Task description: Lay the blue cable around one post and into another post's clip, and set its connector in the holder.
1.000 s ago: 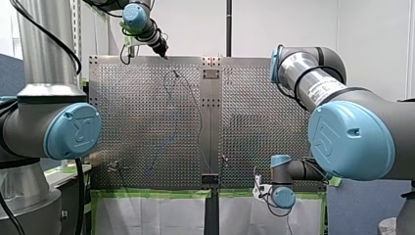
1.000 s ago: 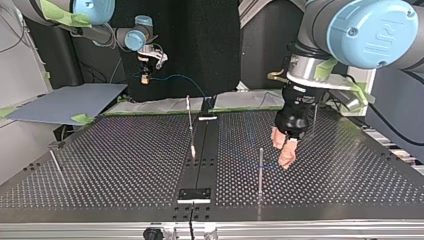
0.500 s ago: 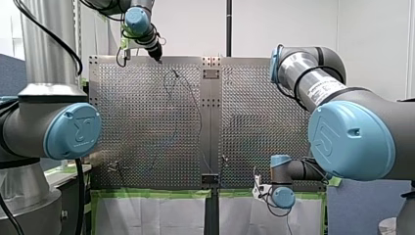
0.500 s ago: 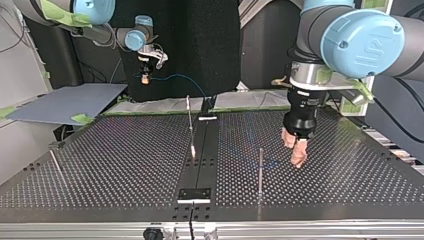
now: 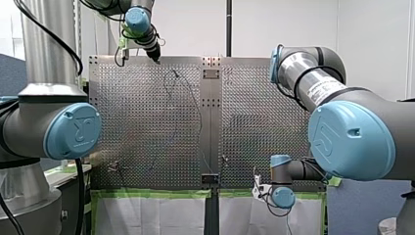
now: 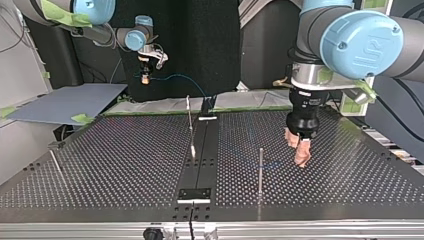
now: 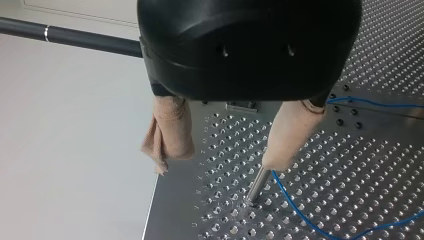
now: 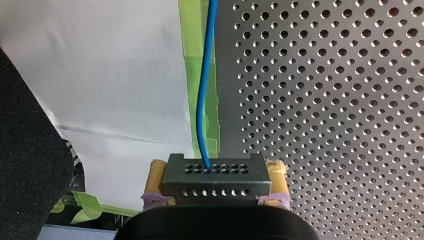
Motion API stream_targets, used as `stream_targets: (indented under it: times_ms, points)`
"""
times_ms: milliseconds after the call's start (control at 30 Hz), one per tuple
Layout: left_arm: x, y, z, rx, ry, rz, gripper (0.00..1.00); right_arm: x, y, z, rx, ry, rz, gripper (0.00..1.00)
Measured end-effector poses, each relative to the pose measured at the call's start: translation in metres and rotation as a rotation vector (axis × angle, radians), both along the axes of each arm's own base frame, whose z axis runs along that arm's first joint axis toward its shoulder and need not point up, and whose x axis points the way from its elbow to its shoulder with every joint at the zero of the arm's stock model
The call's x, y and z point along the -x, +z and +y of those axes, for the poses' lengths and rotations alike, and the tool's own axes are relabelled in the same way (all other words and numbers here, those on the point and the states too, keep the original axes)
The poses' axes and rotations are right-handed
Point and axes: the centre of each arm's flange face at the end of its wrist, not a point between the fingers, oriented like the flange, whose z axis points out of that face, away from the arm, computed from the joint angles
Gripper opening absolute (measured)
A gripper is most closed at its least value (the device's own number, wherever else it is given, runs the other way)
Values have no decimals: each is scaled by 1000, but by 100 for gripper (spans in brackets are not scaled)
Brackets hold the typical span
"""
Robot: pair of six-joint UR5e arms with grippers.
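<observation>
Blue cable (image 8: pixel 202 85) runs from the connector (image 8: pixel 214 177) clamped in the right gripper (image 8: pixel 216 170); you see the left gripper (image 7: pixel 220 160) spread empty, one pad (image 7: pixel 292 132) hiding the top of a post (image 7: pixel 257 185).

A UR logo marks the blue joint caps (image 5: pixel 73 131); my right arm's white label (image 5: pixel 325 89) is illegible.

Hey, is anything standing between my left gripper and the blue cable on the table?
Only the thin post: it stands off to one side of my open left gripper, with the blue cable lying on the table just beside its base. Nothing else covers the cable.
</observation>
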Motion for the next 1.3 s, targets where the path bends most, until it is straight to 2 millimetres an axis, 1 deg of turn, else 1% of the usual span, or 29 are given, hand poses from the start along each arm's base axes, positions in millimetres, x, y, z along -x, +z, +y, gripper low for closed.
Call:
stream_targets:
  times_ms: [267,667,1300]
  points:
    - [0,0,-1,-4,-10,-1,100,0,0,0,0,0,0,5]
    - [1,1,-12,10,-90,-14,100,0,0,0,0,1,0,5]
    - [1,1,-10,5,-66,-15,100,0,0,1,-3,2,1,5]
